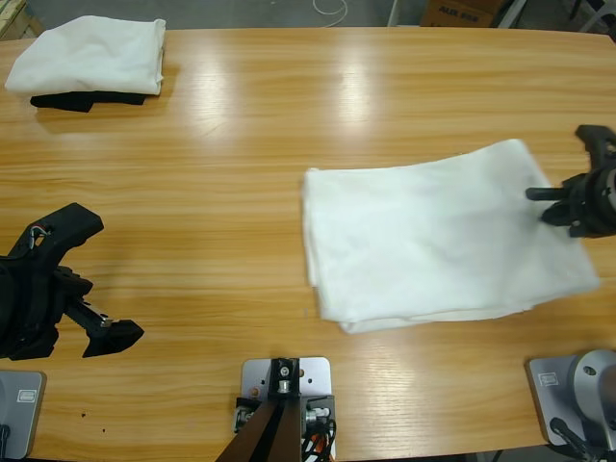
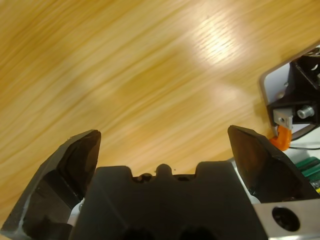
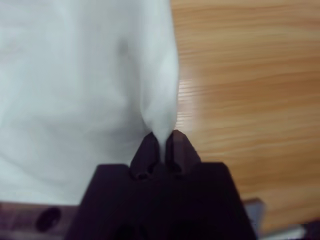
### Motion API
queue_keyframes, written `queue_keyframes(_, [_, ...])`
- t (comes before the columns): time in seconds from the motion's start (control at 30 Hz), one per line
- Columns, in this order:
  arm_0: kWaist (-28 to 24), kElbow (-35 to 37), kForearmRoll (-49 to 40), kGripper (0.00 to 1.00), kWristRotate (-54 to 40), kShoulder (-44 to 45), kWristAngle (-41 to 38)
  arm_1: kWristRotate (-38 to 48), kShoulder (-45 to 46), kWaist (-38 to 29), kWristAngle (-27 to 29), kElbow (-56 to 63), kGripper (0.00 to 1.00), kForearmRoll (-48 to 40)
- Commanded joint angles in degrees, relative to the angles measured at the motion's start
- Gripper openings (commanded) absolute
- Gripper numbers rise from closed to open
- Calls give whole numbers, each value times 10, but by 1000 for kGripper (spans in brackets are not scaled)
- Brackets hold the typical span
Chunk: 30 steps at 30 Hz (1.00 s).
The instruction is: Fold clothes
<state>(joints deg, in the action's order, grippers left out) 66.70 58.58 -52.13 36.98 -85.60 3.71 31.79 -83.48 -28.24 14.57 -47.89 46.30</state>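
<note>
- High view: a folded white cotton T-shirt point(image 1: 438, 236) lies on the long wooden table point(image 1: 231, 164) toward its right edge; the right gripper point(image 1: 549, 197) meets its right edge. A folded white garment stack point(image 1: 91, 56) over dark cloth point(image 1: 67, 99) sits at the far-left corner.
- Left wrist view: the left gripper point(image 2: 162, 145) is spread wide over bare wood.
- Right wrist view: jaws pinch a white fold.

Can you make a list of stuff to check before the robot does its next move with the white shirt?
1. Right claw pinching the white shirt: ok, its jaws are shut on a fold of cloth at the shirt's edge.
2. Left claw free to help: ok, jaws wide open over bare table, holding nothing.
3. Left claw clear of the shirt: ok, it sits well apart from it.
4. Shirt lying flat: mostly ok, folded over, but the pinched edge is bunched up.
5. Folded pile out of the way: ok, it sits in the far corner.
6. Grip strong enough to pull: cannot tell.
</note>
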Motion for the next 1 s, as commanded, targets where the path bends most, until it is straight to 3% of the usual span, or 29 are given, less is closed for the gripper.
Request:
queue_keyframes(0.03, [-1, -22, 12, 996, 11, -8, 9, 34, -107, -99, 163, -151, 0, 196])
queue_keyframes(0.2, [-1, -32, 20, 996, 13, -9, 9, 57, -164, -205, 265, -267, 0, 332])
queue_keyframes(0.33, [-1, -33, 25, 996, 13, -10, 9, 70, -220, -296, 299, -399, 0, 437])
queue_keyframes(0.63, [-1, -43, 31, 996, 13, -7, 10, 116, -290, -437, 210, -427, 0, 442])
queue_keyframes(0.9, [-1, -47, 31, 996, 13, 0, 10, 127, -292, -448, 155, -408, 0, 392])
queue_keyframes(1.0, [0, -47, 32, 996, 13, 1, 10, 111, -289, -453, 114, -394, 0, 336])
